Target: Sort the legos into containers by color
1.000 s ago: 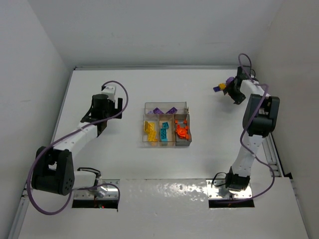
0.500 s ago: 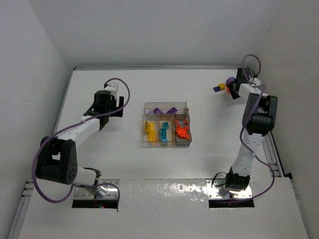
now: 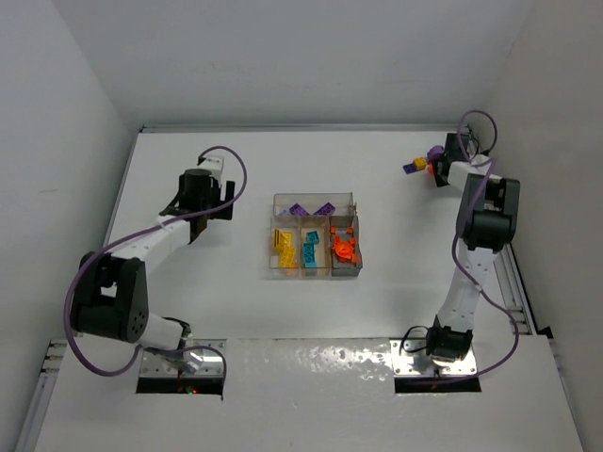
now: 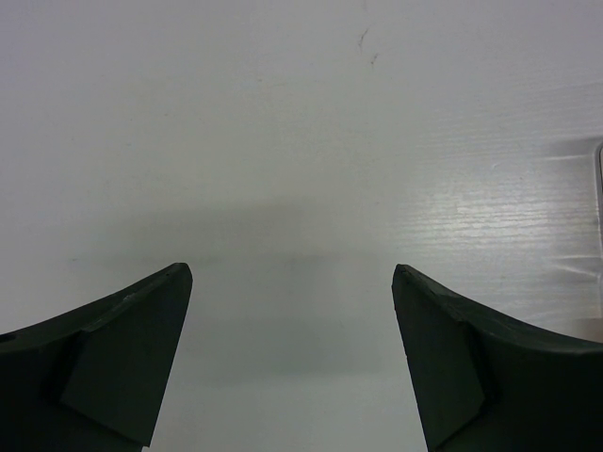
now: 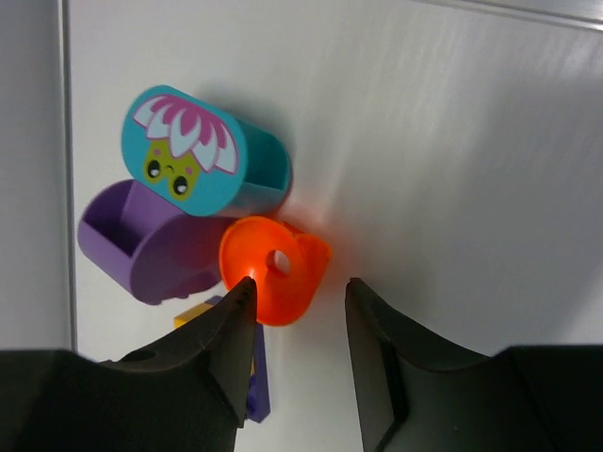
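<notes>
Legos (image 3: 413, 168), white table (image 3: 283, 320), white walls (image 3: 311, 56)

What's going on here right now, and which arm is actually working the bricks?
The right gripper is at the table's far right corner, over a small cluster of unsorted legos. Its jaws stand apart at a round orange piece, which lies against a purple piece and a teal piece; it is not gripped yet. The left gripper hangs open, holding nothing. The tray in the middle holds purple, yellow, teal and orange bricks in separate compartments.
</notes>
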You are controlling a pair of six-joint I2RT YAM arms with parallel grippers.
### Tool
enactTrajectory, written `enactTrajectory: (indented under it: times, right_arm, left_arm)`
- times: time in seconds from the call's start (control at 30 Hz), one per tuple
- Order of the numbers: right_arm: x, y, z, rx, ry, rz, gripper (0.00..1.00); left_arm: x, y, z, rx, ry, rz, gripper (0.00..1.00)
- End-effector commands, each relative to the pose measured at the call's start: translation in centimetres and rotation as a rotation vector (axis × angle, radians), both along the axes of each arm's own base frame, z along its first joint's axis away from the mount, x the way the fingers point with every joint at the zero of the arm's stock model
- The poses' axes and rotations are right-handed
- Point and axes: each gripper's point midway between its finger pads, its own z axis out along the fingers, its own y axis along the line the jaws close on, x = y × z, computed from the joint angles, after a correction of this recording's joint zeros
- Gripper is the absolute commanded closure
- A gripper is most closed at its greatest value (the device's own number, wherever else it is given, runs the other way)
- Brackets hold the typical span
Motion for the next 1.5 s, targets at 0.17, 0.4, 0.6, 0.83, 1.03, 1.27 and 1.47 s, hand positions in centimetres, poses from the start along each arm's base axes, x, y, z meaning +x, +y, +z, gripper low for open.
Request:
enactTrajectory:
  times: [0.17,0.4,0.6,0.83,1.03,1.27,1.47]
  right_arm:
    - [2.2,-1.1,0.2,0.005,-0.070,-0.076,0.62]
    - [1.5,-1.0,-0.2,0.007,-0.058,-0.076,1.00]
    - [-0.2,-0.2,3.6,-0.125,-0.068,0.084,1.00]
    - [-4.8,4.3,10.2,-0.434,-0.032,0.425,1.00]
    - [-8.1,11.1,14.3,-0.508,-0.118,0.803,1.00]
    - [-14.2,25.1,15.7,-0.653,-0.066,1.438,1.00]
    - [-18.7,29.7,14.6,-0.619,-0.024,1.579,1.00]
  left_arm:
    - [1.3,0.4,2.2,0.000,-0.057,0.013,0.14]
    - [1.5,0.4,2.4,0.001,-0.064,0.011,0.14]
    - [1.5,0.3,2.7,-0.003,-0.076,0.010,0.14]
    - [1.2,0.3,2.9,-0.005,-0.091,0.006,0.14]
    - [1.3,-0.3,3.5,-0.037,-0.135,-0.018,0.14]
    - [0.5,-0.7,4.3,-0.085,-0.188,-0.021,0.14]
    - [-0.5,-0.9,4.5,-0.112,-0.204,-0.026,0.14]
